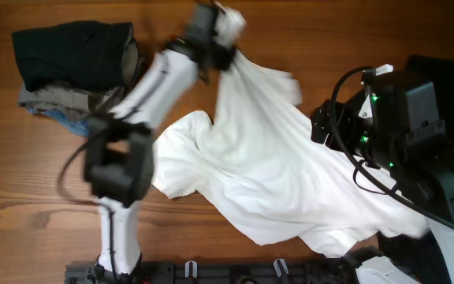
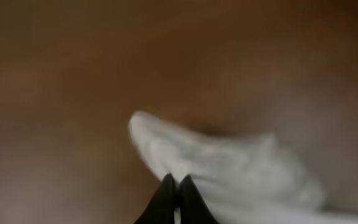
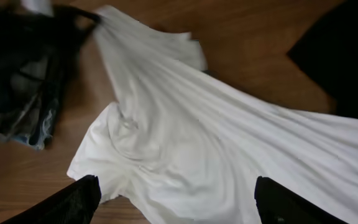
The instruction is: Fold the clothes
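Overhead view: a large white short-sleeved fabric T-shirt (image 1: pixel 274 173) lies spread and creased across the middle of the brown wooden desk (image 1: pixel 22 181). One edge is lifted and drawn taut toward the far side.
Left hand (image 2: pixel 176 185): closed, pinching that raised edge of the T-shirt. It looks blurred in both views.
Right hand (image 3: pixel 179 202): wide open above the T-shirt's right edge, gripping nothing.
Folded pile of black, grey and blue-denim fabric pieces (image 1: pixel 61 55): stacked at the desk's far left, black on top, apart from the T-shirt.
Loose black fabric garment (image 3: pixel 347 56): on the desk's right side, just beside the T-shirt.
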Motion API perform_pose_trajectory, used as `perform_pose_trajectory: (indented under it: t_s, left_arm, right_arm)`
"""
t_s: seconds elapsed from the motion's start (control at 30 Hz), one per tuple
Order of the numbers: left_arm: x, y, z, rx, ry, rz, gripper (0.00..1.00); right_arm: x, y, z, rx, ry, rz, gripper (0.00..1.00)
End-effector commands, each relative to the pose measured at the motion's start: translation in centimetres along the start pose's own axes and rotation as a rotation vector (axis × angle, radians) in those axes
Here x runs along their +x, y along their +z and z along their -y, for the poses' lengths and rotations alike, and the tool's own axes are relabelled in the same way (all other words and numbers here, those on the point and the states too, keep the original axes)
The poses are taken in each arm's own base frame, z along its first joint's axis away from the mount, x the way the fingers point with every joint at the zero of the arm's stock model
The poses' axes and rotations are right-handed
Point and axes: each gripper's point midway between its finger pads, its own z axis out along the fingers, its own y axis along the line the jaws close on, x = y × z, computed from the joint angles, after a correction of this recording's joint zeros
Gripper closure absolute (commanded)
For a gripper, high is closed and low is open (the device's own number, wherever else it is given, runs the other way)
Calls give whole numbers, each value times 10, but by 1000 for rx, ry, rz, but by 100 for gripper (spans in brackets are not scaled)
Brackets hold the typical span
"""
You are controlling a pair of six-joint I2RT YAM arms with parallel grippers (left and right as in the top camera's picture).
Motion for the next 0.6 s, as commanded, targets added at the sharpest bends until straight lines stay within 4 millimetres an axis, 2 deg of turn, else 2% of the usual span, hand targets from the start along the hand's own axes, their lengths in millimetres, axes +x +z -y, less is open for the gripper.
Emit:
perform_pose_trajectory:
  t_s: [0.0,0.03,0.07,0.1,0.13,0.2,0.27,0.3,0.33,0.37,0.4,0.47,0.5,0.53,0.57]
  left_arm:
    - [-74,-99,-114,-183,-122,277,96]
    - [-72,-104,-127,-191,-141,279,94]
    - [-66,-107,-140,-207,-167,272,74]
    - [-62,-111,-148,-219,-181,262,43]
    - [-60,-116,-151,-226,-186,258,22]
    - [-62,-133,-147,-227,-189,254,15]
    - [-66,-162,-134,-224,-186,255,11]
    - [-66,-182,-123,-220,-185,249,11]
    - [-63,-200,-111,-213,-185,234,10]
    - [-58,-217,-100,-206,-187,216,8]
    - [-51,-236,-85,-195,-188,190,0]
    - [-33,-268,-54,-135,-193,136,0]
    - [-24,-280,-40,-95,-196,114,0]
    - [-17,-288,-30,-65,-202,94,0]
    - [-8,-295,-19,-30,-214,68,0]
  right_arm:
    - [-10,1,8,49,8,45,13]
    - [-12,4,9,63,7,52,13]
    - [-14,8,11,84,6,49,13]
    - [-14,15,13,108,3,38,12]
    - [-14,25,16,141,0,19,11]
    - [-18,48,26,221,9,-11,11]
    - [-29,76,47,303,62,-48,12]
    - [-35,96,69,348,118,-88,23]
    - [-37,111,85,363,160,-132,29]
    - [-37,129,100,349,189,-197,34]
    - [-37,150,118,321,235,-265,36]
    - [-35,189,135,211,273,-362,48]
    - [-34,204,141,177,283,-388,49]
    - [-33,219,149,179,300,-402,50]
    - [-29,243,159,189,310,-422,54]
